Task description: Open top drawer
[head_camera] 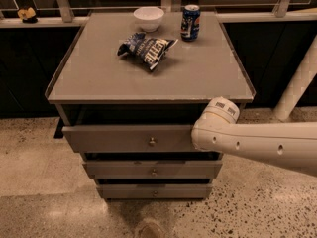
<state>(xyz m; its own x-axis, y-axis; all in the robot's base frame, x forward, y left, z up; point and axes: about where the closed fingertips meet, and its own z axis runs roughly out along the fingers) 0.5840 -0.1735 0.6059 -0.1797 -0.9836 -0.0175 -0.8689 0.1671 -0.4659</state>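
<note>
The top drawer is the widest grey front of three, with a small brass knob at its centre. It stands slightly out from the cabinet, with a dark gap above it. My white arm reaches in from the right, and its rounded end covers the drawer's right end. The gripper itself is hidden behind that arm end and does not show.
Two narrower drawers sit below. On the cabinet top lie a chip bag, a white bowl and a blue can. A white post stands at the right. The floor is speckled.
</note>
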